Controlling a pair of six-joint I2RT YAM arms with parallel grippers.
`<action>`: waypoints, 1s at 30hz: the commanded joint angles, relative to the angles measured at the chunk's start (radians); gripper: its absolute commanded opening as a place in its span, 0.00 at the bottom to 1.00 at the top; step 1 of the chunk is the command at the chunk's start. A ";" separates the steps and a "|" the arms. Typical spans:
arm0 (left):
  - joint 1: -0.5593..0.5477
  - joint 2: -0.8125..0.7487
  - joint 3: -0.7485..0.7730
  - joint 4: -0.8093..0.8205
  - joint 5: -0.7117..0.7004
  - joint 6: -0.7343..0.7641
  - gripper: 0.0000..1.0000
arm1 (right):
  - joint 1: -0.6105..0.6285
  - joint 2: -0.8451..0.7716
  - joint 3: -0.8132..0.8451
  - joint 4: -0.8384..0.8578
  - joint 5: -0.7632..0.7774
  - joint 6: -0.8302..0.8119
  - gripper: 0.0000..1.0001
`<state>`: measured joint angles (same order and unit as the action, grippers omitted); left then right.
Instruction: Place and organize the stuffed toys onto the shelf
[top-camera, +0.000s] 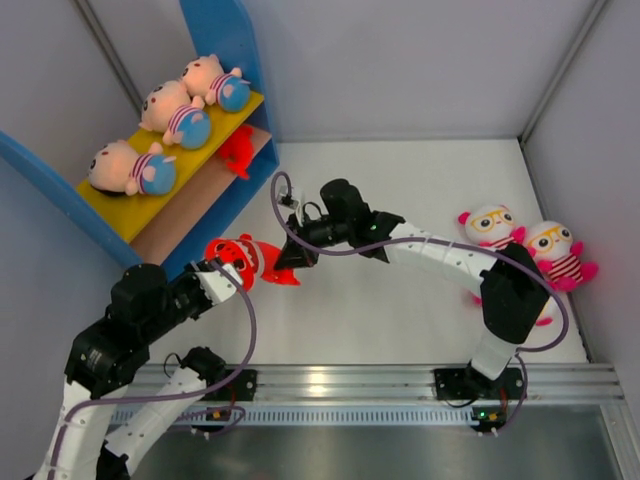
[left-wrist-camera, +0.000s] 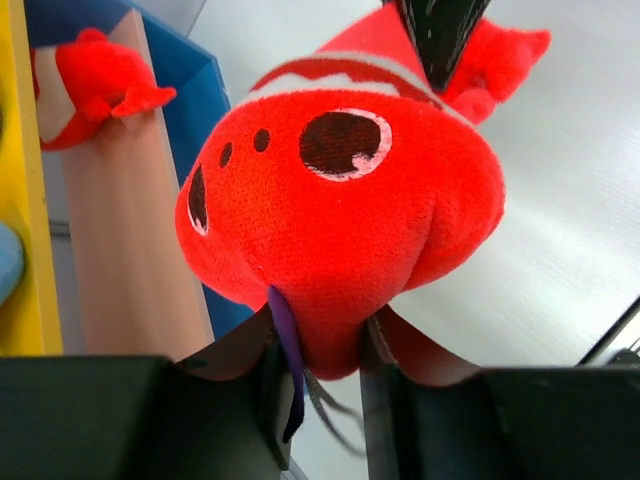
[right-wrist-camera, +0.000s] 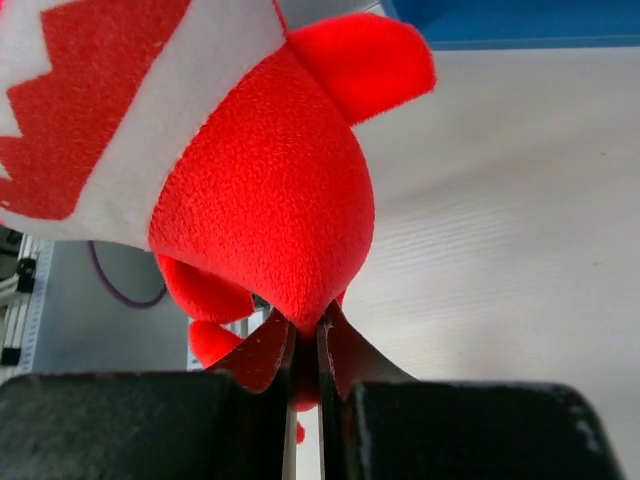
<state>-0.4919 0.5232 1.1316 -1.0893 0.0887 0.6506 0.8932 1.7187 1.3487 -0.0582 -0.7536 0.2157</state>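
Observation:
A red creature toy (top-camera: 245, 261) hangs between both grippers in front of the shelf (top-camera: 215, 75). My left gripper (top-camera: 218, 264) is letting go of its head (left-wrist-camera: 340, 215). My right gripper (top-camera: 292, 258) is shut on its body (right-wrist-camera: 270, 215). Three peach dolls (top-camera: 165, 115) lie on the yellow upper board (top-camera: 120, 210). A second red creature (top-camera: 238, 152) lies on the tan lower board and also shows in the left wrist view (left-wrist-camera: 95, 85). Three white owls with yellow glasses (top-camera: 520, 240) lie on the table at the right.
Grey walls close in the table on the left, back and right. The metal rail (top-camera: 350, 385) with the arm bases runs along the near edge. A purple cable (top-camera: 250, 330) loops from the left arm.

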 joint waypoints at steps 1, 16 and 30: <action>0.006 -0.066 -0.084 0.045 -0.078 -0.023 0.33 | -0.023 -0.068 -0.028 0.067 0.176 0.050 0.00; 0.162 -0.337 -0.271 0.043 -0.231 -0.066 0.98 | -0.007 -0.035 0.131 -0.087 0.719 0.131 0.00; 0.262 -0.505 -0.349 -0.030 -0.586 -0.092 0.98 | 0.119 0.225 0.512 -0.182 0.993 0.231 0.00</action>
<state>-0.2398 0.0219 0.7773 -1.1000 -0.4149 0.5877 0.9913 1.8950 1.7374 -0.2062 0.1802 0.4236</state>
